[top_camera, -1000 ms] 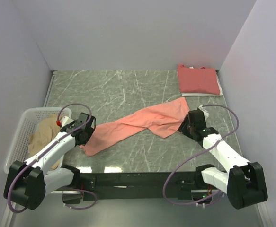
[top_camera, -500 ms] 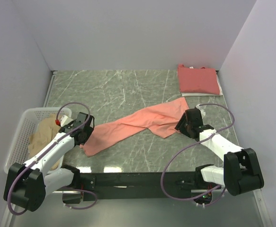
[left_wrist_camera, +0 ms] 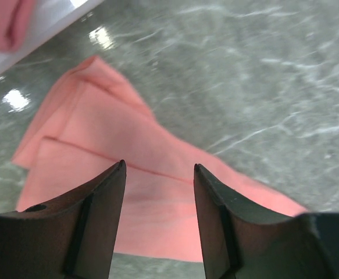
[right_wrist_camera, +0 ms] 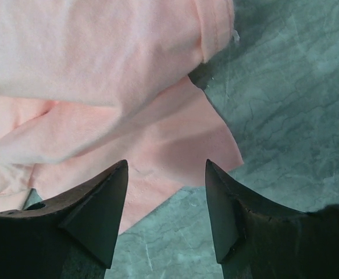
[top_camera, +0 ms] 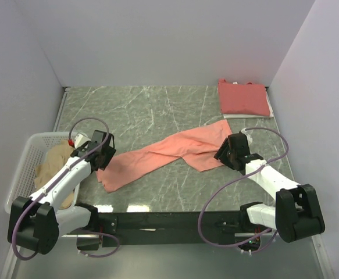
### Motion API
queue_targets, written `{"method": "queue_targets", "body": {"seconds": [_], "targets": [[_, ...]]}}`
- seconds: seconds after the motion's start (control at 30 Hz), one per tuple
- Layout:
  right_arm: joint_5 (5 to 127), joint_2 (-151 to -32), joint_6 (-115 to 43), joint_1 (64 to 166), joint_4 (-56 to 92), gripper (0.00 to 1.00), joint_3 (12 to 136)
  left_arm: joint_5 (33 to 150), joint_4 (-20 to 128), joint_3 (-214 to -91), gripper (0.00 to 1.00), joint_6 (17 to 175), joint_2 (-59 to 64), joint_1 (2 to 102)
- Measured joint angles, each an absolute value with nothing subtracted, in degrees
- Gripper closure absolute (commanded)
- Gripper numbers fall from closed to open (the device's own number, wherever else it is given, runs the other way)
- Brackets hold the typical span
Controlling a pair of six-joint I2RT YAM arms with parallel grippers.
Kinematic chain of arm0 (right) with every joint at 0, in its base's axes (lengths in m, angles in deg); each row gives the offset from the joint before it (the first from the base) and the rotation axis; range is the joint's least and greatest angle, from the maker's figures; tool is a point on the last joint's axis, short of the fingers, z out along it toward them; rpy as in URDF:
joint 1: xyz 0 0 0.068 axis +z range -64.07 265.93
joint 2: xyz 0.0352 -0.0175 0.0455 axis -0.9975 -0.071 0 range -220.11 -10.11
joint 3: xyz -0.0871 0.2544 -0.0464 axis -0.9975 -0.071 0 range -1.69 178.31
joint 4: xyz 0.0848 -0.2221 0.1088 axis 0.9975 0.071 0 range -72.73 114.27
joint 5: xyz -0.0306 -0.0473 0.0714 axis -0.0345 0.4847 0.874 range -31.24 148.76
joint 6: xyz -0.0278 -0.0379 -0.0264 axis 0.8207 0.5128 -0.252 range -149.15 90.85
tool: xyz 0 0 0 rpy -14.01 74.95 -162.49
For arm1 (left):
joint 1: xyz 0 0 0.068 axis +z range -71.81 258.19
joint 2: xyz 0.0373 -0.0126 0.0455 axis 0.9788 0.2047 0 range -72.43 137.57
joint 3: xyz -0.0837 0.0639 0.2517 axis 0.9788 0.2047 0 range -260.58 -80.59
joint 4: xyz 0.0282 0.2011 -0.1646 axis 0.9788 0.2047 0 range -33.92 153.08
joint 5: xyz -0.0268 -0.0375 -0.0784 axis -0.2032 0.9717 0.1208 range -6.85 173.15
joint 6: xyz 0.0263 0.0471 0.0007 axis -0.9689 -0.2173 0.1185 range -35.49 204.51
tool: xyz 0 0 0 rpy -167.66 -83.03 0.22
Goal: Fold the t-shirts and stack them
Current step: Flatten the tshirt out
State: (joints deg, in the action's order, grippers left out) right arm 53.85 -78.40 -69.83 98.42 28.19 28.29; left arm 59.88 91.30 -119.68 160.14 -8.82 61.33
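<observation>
So the loose pink t-shirt (top_camera: 169, 152) was lying stretched out in a long diagonal strip across the marble table (top_camera: 134, 113), all bunched and creased rather than flat. I'll place everything off that shirt.

The left gripper (top_camera: 105, 158) sat right at the shirt's near left end. From the left wrist camera its fingers (left_wrist_camera: 99, 215) were spread apart with nothing between them, just pink cloth (left_wrist_camera: 128, 192) showing through the gap underneath. Couldn't tell if the tips were touching the fabric.

The right gripper (top_camera: 224, 152) was over the shirt's opposite end. Same deal there: fingers (right_wrist_camera: 93, 215) wide apart, holding nothing, looking down on a corner of the shirt (right_wrist_camera: 99, 70) and a rolled hem edge.

Past the shirt's right end, in the back corner, there was a folded pink t-shirt (top_camera: 243, 97) with a bit of white peeking out under it. Off the shirt's left end stood a white basket (top_camera: 27, 151) with a tan garment (top_camera: 53, 165) heaped inside.
</observation>
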Motion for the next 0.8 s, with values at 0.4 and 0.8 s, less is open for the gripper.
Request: {"method": "queue_targets", "body": {"seconds": [0.4,0.8], "targets": [[52.13,-78.97,-71.84,98.42,35.77,0.37,28.31,61.34,89.59,-125.32,0.45,158.7,-3.86,64.39],[52.24,-87.69,-73.86,98.42,34.57,1.0,33.75,62.85,88.37,-125.34,0.45,157.37,-1.84,66.88]]}}
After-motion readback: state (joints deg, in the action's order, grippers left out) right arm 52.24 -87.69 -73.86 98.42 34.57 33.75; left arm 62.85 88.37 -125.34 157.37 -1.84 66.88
